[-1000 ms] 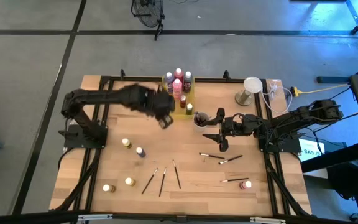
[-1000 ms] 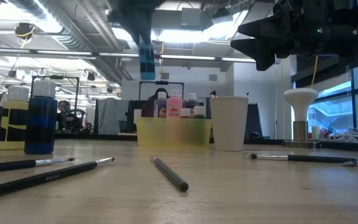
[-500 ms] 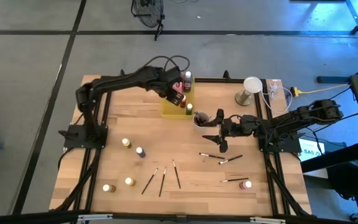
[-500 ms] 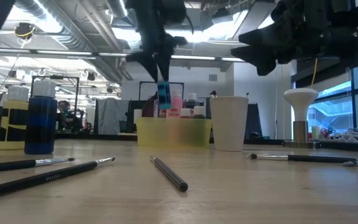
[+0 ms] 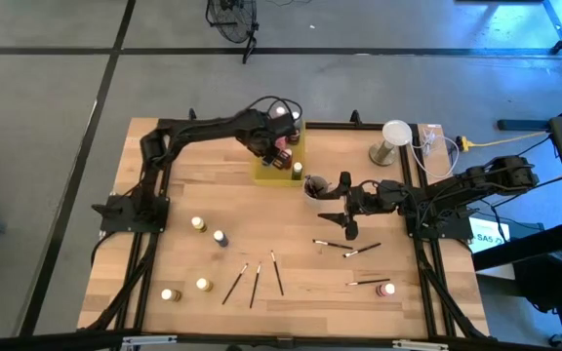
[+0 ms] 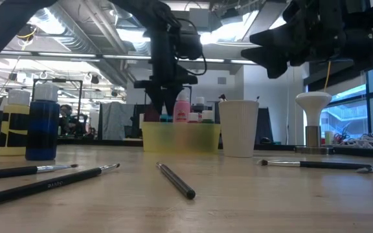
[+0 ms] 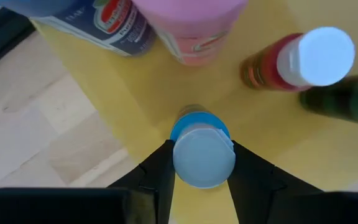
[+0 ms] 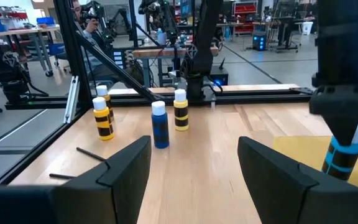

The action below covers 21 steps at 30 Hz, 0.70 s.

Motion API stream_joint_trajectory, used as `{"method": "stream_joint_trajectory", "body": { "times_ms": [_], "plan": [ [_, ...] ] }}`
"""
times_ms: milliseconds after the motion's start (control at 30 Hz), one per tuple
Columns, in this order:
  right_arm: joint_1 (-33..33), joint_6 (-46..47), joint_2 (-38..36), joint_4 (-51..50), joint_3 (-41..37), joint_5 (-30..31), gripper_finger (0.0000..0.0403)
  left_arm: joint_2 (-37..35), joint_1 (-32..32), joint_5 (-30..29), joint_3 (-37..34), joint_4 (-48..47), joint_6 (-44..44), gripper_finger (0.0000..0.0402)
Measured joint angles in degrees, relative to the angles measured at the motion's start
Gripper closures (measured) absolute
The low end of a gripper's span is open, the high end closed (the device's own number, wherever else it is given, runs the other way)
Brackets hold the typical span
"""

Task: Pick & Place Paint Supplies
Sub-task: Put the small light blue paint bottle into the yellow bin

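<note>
so the left gripper (image 7: 201, 180) just swung over and dropped into the yellow tray (image 5: 266, 173), jaws still clamped on the blue paint bottle (image 7: 202, 149), basically placed; right gripper (image 8: 194, 163) hangs released over the counter (image 5: 291, 234).

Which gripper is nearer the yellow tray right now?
Left. The left gripper is right over the yellow tray, shut on a blue-capped bottle. The right gripper hangs open to the right of the white cup.
</note>
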Motion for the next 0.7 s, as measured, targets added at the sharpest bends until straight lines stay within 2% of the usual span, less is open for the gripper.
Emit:
{"method": "stream_joint_trajectory", "body": {
  "times_ms": [133,467,700],
  "plan": [
    [0.00,0.05,0.00,0.19,0.00,0.00,0.0160,0.90,-0.41,-1.74,0.00,0.16,0.31,0.0282],
    [0.00,1.51,0.00,0.17,0.00,-0.44,0.0160,0.96,-1.43,-1.74,0.00,0.24,0.33,0.0259],
    [0.00,1.52,0.00,-0.29,0.00,-0.46,0.0160,0.94,-1.39,-1.82,0.00,0.25,0.97,0.0257]
  ]
}}
